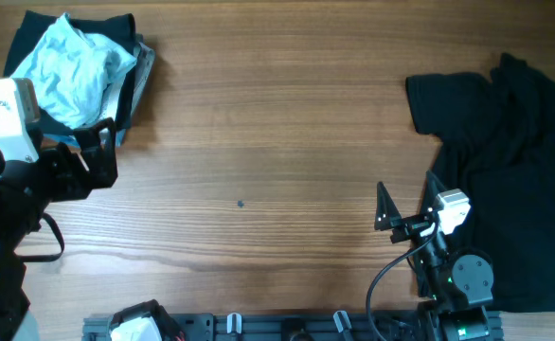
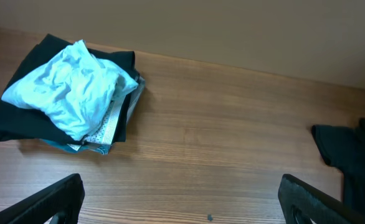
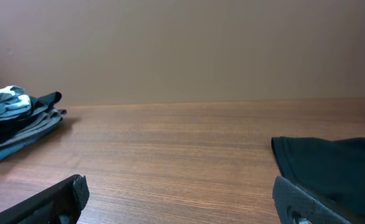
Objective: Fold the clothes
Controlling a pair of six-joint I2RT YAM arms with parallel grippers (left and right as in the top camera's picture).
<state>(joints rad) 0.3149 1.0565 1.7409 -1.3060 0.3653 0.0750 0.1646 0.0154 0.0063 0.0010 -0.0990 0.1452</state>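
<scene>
A crumpled pale sky-blue T-shirt (image 1: 74, 66) lies on a stack of folded black and grey clothes (image 1: 124, 33) at the far left. The blue shirt also shows in the left wrist view (image 2: 70, 87) and, partly, in the right wrist view (image 3: 5, 99). A black T-shirt (image 1: 505, 142) lies loosely spread at the right (image 2: 357, 158) (image 3: 332, 162). My left gripper (image 1: 105, 153) (image 2: 182, 205) is open and empty, raised high above the table. My right gripper (image 1: 391, 213) (image 3: 179, 202) is open and empty, beside the black T-shirt's left edge.
The wooden table (image 1: 259, 123) has a small dark speck (image 1: 241, 203) near its middle. A dark rail with clips (image 1: 259, 327) runs along the front edge, with a white object (image 1: 135, 322) at its left end. A plain wall (image 3: 182, 50) stands behind the table.
</scene>
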